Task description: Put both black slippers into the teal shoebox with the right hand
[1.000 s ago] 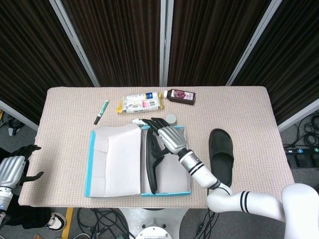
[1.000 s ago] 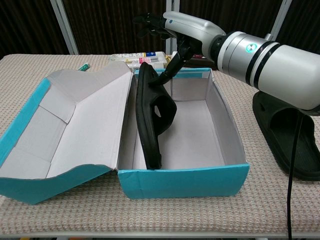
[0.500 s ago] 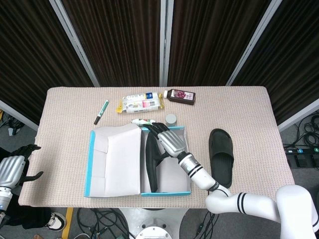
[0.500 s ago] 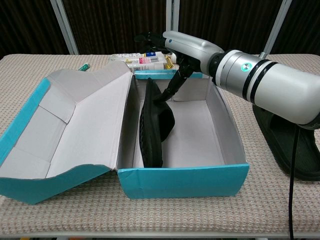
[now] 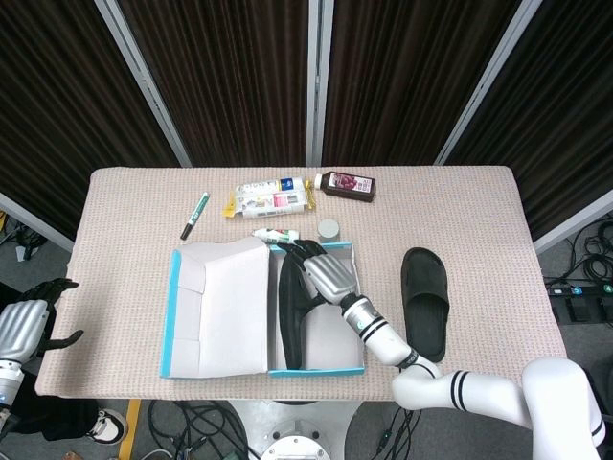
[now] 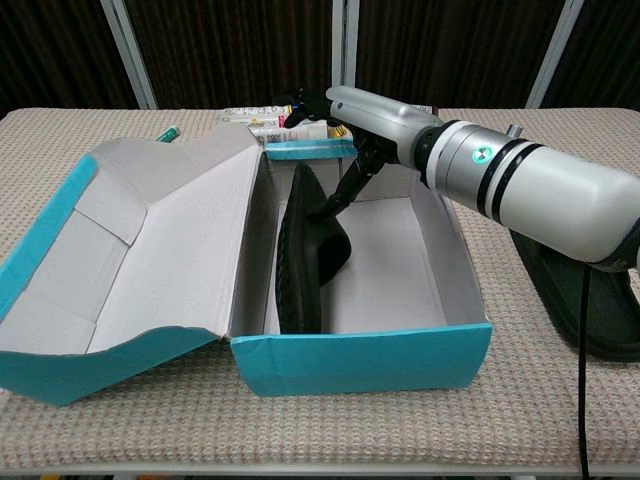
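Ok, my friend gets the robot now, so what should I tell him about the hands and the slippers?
Right hand is down in the teal shoebox, touching the first black slipper, which stands on edge against the box's left wall.
Left hand hangs off the table's left edge, holding nothing.
Second black slipper lies on the table, right of the box.
Done: first slipper in the box.
Left: fetch the second slipper.

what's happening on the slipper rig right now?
The right hand reaches into the open teal shoebox and touches a black slipper standing on edge against the box's left wall. The second black slipper lies on the table to the right of the box, not yet boxed. The left hand is open, off the table's left edge.
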`<action>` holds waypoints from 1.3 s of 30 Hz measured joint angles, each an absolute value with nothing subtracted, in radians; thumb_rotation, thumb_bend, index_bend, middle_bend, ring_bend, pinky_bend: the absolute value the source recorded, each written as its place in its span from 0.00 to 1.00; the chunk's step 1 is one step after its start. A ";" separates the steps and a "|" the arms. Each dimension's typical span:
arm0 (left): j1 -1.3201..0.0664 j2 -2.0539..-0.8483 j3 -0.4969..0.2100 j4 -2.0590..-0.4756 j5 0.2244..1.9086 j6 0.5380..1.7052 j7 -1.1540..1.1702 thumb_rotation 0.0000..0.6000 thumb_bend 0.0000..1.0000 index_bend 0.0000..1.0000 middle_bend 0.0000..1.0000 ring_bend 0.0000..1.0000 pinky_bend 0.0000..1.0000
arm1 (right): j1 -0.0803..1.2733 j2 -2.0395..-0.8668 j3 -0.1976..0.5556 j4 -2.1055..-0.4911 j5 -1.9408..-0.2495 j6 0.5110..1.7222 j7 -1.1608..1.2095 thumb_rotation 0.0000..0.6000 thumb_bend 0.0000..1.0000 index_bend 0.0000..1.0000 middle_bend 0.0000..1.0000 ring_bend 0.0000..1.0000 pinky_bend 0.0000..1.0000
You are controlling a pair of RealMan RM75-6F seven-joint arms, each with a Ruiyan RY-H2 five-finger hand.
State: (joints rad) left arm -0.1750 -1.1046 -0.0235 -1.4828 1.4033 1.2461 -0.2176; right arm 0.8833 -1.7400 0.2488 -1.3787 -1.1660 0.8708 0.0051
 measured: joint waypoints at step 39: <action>-0.185 -1.107 -0.015 -1.509 1.415 1.239 -0.174 1.00 0.18 0.21 0.17 0.14 0.21 | 0.843 -1.143 0.201 -1.878 -0.457 1.018 -0.691 1.00 0.03 0.00 0.13 0.00 0.04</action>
